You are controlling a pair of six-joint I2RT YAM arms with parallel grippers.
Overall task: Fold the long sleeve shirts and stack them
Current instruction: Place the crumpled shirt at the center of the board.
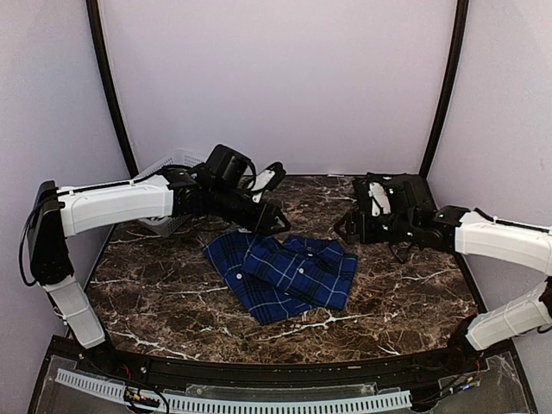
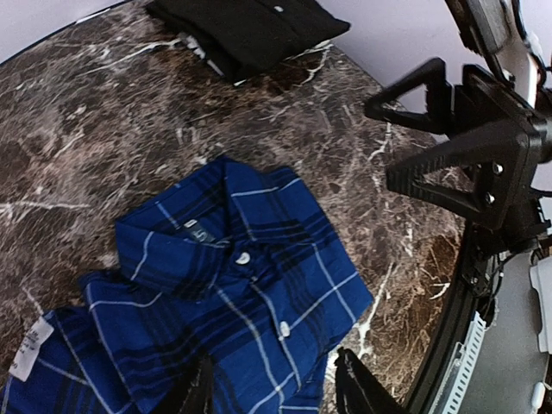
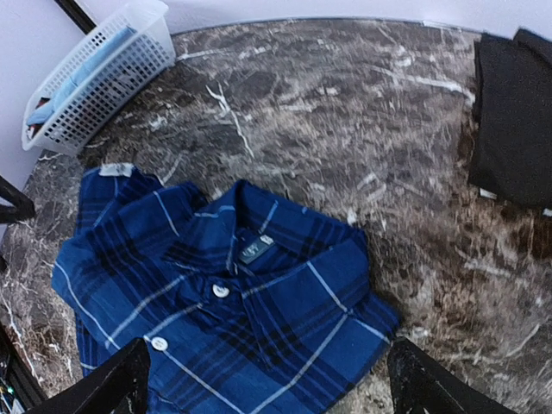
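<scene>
- Top external view: the crumpled blue plaid shirt (image 1: pixel 285 276) lies between both grippers.
- Left gripper (image 2: pixel 276 392) hovers over its edge, fingers parted, empty.
- Right gripper (image 3: pixel 267 384) hangs above it, spread wide, empty.
- Folded black shirt (image 2: pixel 250 30) lies well apart from it.

The crumpled royal-blue plaid cloth shirt (image 1: pixel 285 274) fills the middle of the dark marble table (image 1: pixel 414 297). Bare marble stays open in front of it and on both sides. A white plastic lattice basket (image 1: pixel 168 166) blocks the far left corner, and a folded black cloth shirt (image 3: pixel 513 112) blocks the far right.
</scene>
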